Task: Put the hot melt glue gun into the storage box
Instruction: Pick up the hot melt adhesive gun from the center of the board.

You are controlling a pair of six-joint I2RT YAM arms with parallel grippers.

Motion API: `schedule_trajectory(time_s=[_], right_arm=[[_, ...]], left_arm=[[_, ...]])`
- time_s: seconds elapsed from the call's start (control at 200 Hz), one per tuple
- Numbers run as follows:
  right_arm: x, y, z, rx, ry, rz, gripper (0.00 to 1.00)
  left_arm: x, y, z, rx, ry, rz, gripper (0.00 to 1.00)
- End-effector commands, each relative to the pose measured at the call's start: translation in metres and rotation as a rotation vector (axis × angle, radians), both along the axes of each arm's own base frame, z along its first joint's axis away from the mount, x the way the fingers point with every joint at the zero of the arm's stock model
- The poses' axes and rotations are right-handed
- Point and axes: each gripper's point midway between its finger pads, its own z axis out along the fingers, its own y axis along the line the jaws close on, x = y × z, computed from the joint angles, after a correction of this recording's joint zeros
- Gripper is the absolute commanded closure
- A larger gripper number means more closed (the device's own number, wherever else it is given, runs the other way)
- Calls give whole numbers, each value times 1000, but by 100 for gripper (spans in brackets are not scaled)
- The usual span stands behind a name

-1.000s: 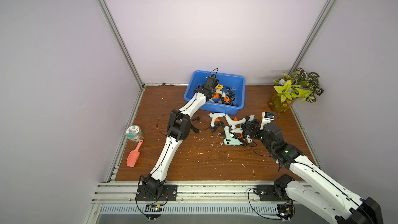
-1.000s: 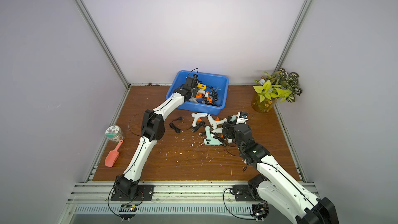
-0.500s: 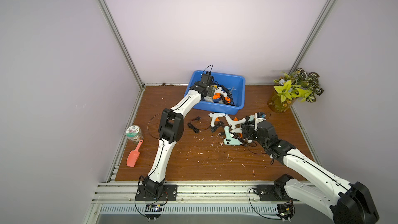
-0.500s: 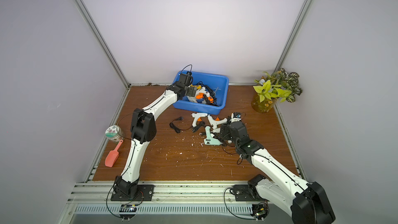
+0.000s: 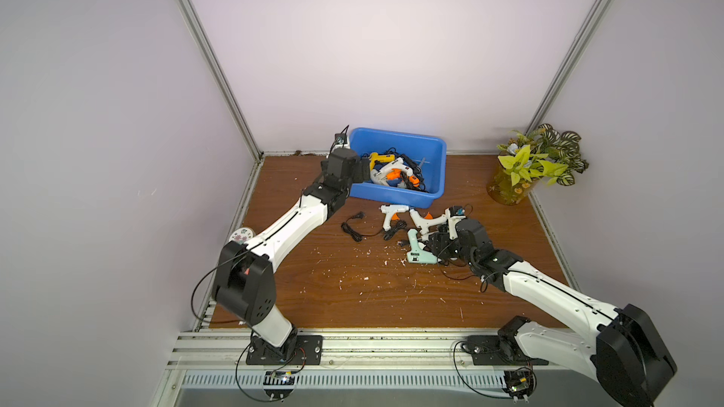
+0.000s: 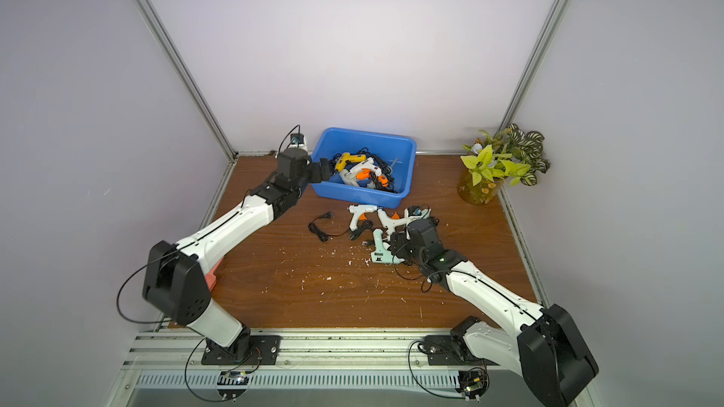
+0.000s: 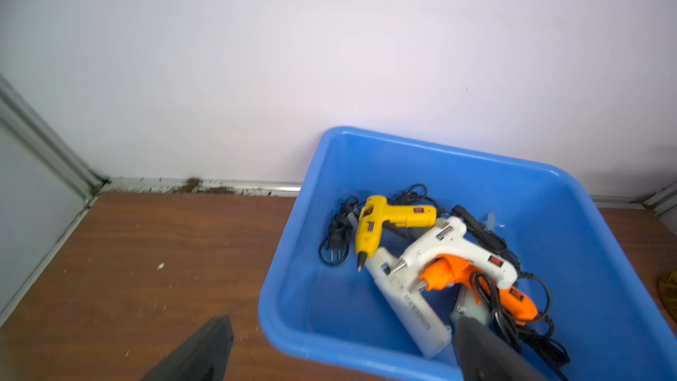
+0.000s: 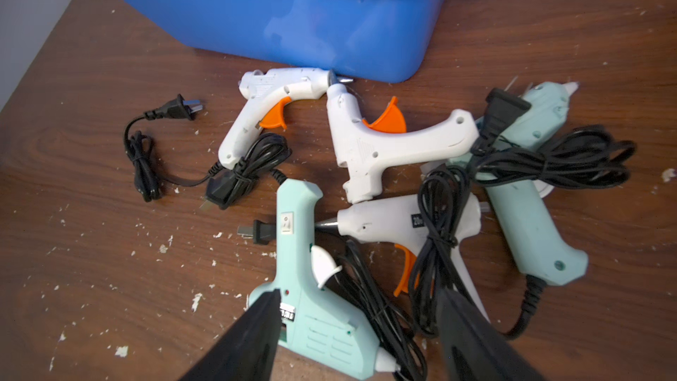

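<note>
The blue storage box point(image 5: 439, 149) point(image 6: 408, 147) stands at the back of the table. A yellow glue gun point(image 7: 381, 219), a white one and an orange one lie inside it. My left gripper point(image 5: 364, 170) point(image 7: 340, 328) hovers open and empty at the box's near left corner point(image 7: 278, 328). Several glue guns lie in front of the box. My right gripper point(image 5: 431, 244) point(image 8: 359, 298) is low over a mint glue gun point(image 8: 307, 280) point(image 6: 379, 252). Its jaws are apart above that gun's body and a black cord bundle.
Two white glue guns point(image 8: 274, 104) with orange triggers, a third white one and a second mint one point(image 8: 527, 196) crowd the same pile. A loose black cord point(image 5: 354, 227) trails left. An amber plant vase point(image 5: 509, 187) stands back right; a round tin point(image 5: 241, 234) and a pink scoop point(image 6: 211, 279) lie left.
My left gripper has drawn back from over the box to its near left corner and opened wide. My right gripper has sunk toward the mint gun, jaws narrowing.
</note>
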Motion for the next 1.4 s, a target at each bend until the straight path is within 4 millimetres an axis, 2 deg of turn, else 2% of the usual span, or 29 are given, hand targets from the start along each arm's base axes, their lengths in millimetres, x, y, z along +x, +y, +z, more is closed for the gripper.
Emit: schedule_trajectory(time_s=[0.0, 0.16, 0.3, 0.51, 0.721, 0.961, 1.396], right_arm=[[9, 21, 20, 26, -42, 32, 27], [9, 40, 7, 19, 4, 25, 29], [9, 53, -5, -1, 43, 30, 34], [14, 59, -23, -54, 94, 14, 38], [21, 64, -34, -93, 118, 12, 42], [36, 70, -44, -157, 146, 1, 49], [44, 69, -59, -177, 145, -37, 58]], left_arm=[[-20, 19, 2, -130, -72, 83, 1], [-55, 40, -11, -224, -112, 112, 1], [-80, 48, -26, -297, -135, 105, 1], [-102, 59, -38, -298, -148, 99, 1], [-110, 61, -48, -291, -137, 91, 1], [-105, 54, -61, -257, -87, 66, 1], [-105, 51, -67, -245, -70, 52, 1]])
